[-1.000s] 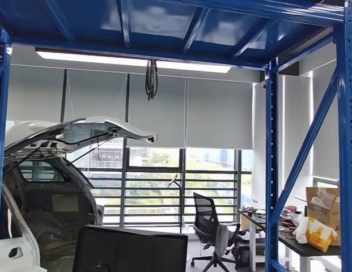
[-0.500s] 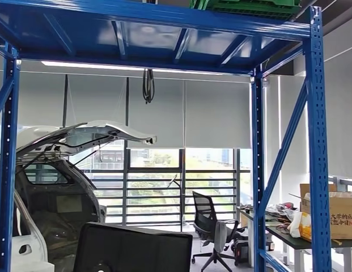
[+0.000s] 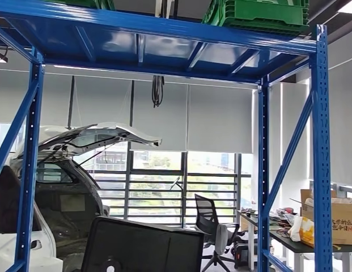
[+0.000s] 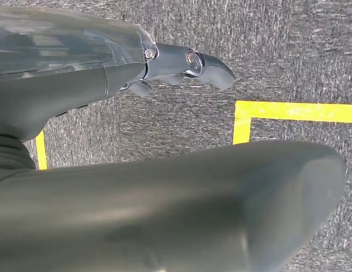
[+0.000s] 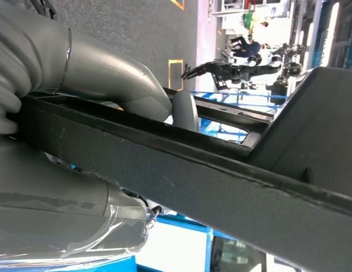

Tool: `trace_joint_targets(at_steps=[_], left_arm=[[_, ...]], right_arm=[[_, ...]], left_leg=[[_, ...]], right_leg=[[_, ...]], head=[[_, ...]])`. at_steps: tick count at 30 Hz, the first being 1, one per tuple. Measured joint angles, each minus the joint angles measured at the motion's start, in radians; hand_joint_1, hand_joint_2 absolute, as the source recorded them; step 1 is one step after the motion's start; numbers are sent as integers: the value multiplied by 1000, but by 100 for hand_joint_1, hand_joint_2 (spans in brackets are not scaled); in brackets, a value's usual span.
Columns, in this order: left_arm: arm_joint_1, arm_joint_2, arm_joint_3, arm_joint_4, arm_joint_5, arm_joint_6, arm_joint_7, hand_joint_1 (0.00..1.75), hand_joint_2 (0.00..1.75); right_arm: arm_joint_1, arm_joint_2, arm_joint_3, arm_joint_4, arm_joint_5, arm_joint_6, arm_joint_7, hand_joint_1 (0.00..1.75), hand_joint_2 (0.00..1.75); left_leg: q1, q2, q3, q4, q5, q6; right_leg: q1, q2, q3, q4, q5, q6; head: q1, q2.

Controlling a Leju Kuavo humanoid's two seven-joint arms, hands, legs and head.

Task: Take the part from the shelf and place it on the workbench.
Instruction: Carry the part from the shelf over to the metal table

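Observation:
The part is a large flat black panel that stands upright at the bottom of the head view, in front of the blue shelf rack. In the right wrist view my right hand grips the black part along its edge, with the thumb on one side and the fingers on the other. My left hand hangs over grey carpet with its fingers stretched out and nothing in them.
Green crates sit on the rack's top level. Behind the rack are a white car with its hatch raised, an office chair and a desk with a cardboard box. Yellow tape marks the floor.
The whole head picture has shifted, so the camera moved: the green crates on the rack have come further into view and its left post has moved inward from the edge. The black part stays at the bottom.

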Motion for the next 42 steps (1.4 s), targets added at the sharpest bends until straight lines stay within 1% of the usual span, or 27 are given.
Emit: trace_joint_targets(at_steps=[2, 5, 7, 8, 10, 11, 12, 13, 15, 16, 18, 20, 22, 24, 26, 27, 28, 29, 30, 32, 33, 34, 36, 38, 40, 41, 42], left_arm=[[-1, 0, 2, 0, -2, -1, 0, 0, 175], [0, 0, 4, 0, -7, -2, 1, 0, 175], [-1, 0, 4, 0, -11, -3, 1, 0, 175], [-1, 0, 4, 0, -12, -3, 1, 0, 175], [0, 1, 4, 0, -16, -3, 1, 0, 175], [1, 2, 4, 0, -17, -3, 1, 0, 175], [3, 3, 4, 0, -18, -3, 1, 0, 175], [4, 3, 5, 0, -19, -3, 1, 0, 175], [4, 4, 5, 0, -19, -3, 1, 0, 175], [3, 4, 5, 0, -19, -3, 1, 0, 175], [-2, 4, 5, 0, -19, -3, 1, 0, 175], [-2, 5, 5, 0, -20, -3, 1, 0, 175], [2, 5, 6, 0, -20, -3, 1, 0, 175], [2, 6, 8, 0, -22, -3, 2, 0, 175], [1, 8, 9, 0, -25, -3, 5, 0, 175], [1, 8, 9, 0, -27, -3, 8, 0, 175], [2, 9, 10, 0, -29, -3, 10, 0, 175], [3, 9, 10, 0, -30, -3, 12, 0, 175], [4, 9, 10, 0, -32, -3, 14, 0, 175], [2, 8, 10, 0, -35, -3, 18, 0, 175], [2, 8, 10, 0, -36, -3, 20, 0, 175], [3, 8, 11, 0, -37, -3, 23, 0, 175], [7, 10, 13, 0, -37, -2, 30, 0, 175], [11, 14, 17, 1, -38, -2, 38, 0, 175], [10, 20, 21, 1, -37, -2, 42, 0, 175], [8, 23, 23, 0, -35, -1, 43, 0, 175], [8, 25, 25, 1, -33, 0, 43, 0, 175]], right_arm=[[-2, 2, 0, 0, 0, 4, -4, 175, 175], [-5, 3, -1, 0, 9, 10, -11, 175, 175], [-9, 4, -1, -1, 18, 14, -16, 175, 175], [-11, 5, -1, -1, 22, 15, -18, 175, 175], [-14, 6, 0, 1, 27, 17, -20, 175, 175], [-14, 6, 1, 3, 30, 18, -21, 175, 175], [-13, 6, 1, 5, 32, 19, -21, 175, 175], [-13, 6, 2, 7, 33, 21, -21, 175, 175], [-14, 6, 2, 8, 35, 24, -21, 175, 175], [-15, 6, 2, 9, 36, 25, -22, 175, 175], [-17, 6, 2, 9, 39, 27, -24, 175, 175], [-18, 6, 3, 10, 42, 29, -25, 175, 175], [-20, 6, 5, 11, 44, 31, -27, 175, 175], [-23, 4, 7, 13, 47, 33, -28, 175, 175], [-25, 0, 10, 17, 51, 35, -29, 175, 175], [-25, -2, 12, 20, 54, 35, -29, 175, 175], [-26, -4, 14, 22, 56, 36, -29, 175, 175], [-28, -6, 16, 23, 58, 37, -29, 175, 175], [-31, -7, 17, 24, 58, 38, -29, 175, 175], [-40, -10, 18, 24, 59, 39, -30, 175, 175], [-44, -12, 20, 24, 60, 39, -30, 175, 175], [-47, -14, 21, 24, 61, 39, -31, 175, 175], [-54, -16, 25, 20, 64, 41, -31, 175, 175], [-61, -14, 30, 14, 65, 43, -31, 175, 175], [-66, -12, 35, 11, 69, 46, -30, 175, 175], [-67, -12, 39, 10, 73, 48, -30, 175, 175], [-67, -12, 45, 10, 76, 49, -29, 175, 175]], left_leg=[[0, 0, -4, 0, 3, -6], [3, 0, -12, -4, 9, -21], [3, 0, -24, 12, -11, -27], [3, 0, -41, 46, -35, -30], [4, -1, -98, 167, -92, -35], [4, -1, -126, 224, -109, -38], [5, -1, -143, 255, -108, -42], [7, 0, -145, 250, -90, -46], [12, 9, -99, 142, -19, -53], [11, 21, -74, 84, 6, -54], [7, 36, -55, 28, 22, -43], [4, 27, -62, 30, 23, -26], [5, 15, -65, 28, 29, -14], [7, 2, -69, 27, 36, -4], [6, -13, -75, 27, 40, 1], [4, -21, -76, 27, 41, 2], [3, -30, -77, 28, 42, 3], [2, -40, -77, 27, 43, 3], [1, -49, -77, 27, 45, 2], [4, -68, -80, 27, 49, -3], [8, -77, -84, 26, 52, -7], [12, -86, -88, 25, 56, -13], [16, -97, -93, 19, 61, -25], [12, -69, -107, 40, 38, -34], [10, -32, -148, 133, -21, -40], [10, -26, -174, 195, -49, -44], [11, -23, -193, 241, -63, -48]], right_leg=[[8, 2, 58, -109, 34, -16], [11, 3, 68, -146, 41, -26], [5, -1, 76, -175, 48, -36], [2, -4, 79, -187, 51, -41], [4, -10, 75, -189, 53, -44], [4, -14, 73, -186, 53, -44], [4, -18, 71, -183, 52, -43], [4, -22, 69, -179, 50, -42], [2, -31, 65, -166, 44, -35], [3, -36, 62, -156, 39, -30], [8, -44, 53, -140, 33, -20], [9, -56, 49, -135, 32, -14], [4, -47, 44, -119, 14, -5], [-2, -18, 12, -33, -47, 5], [-5, -7, -40, 98, -111, 8], [-5, -6, -55, 137, -120, 7], [-4, -5, -53, 142, -112, 4], [-4, 0, -34, 107, -86, -1], [-2, 14, 0, 41, -49, -9], [0, 61, 60, -85, 4, -25], [3, 79, 75, -119, 16, -29], [4, 85, 79, -131, 17, -31], [5, 64, 84, -149, 22, -33], [0, 39, 92, -177, 31, -39], [0, 14, 93, -187, 35, -43], [0, 1, 90, -186, 35, -44], [1, -11, 88, -184, 35, -44]], head=[[0, 0], [0, 0], [0, 0], [1, 0], [1, 0], [1, 0], [1, 0], [1, 0], [1, 0], [1, 0], [0, 0], [0, 0], [0, 0], [0, 0], [0, 0], [0, 0], [0, 0], [0, 0], [0, 0], [0, 0], [0, 0], [0, 0], [0, 0], [0, 0], [1, 0], [1, 0], [1, 0]])
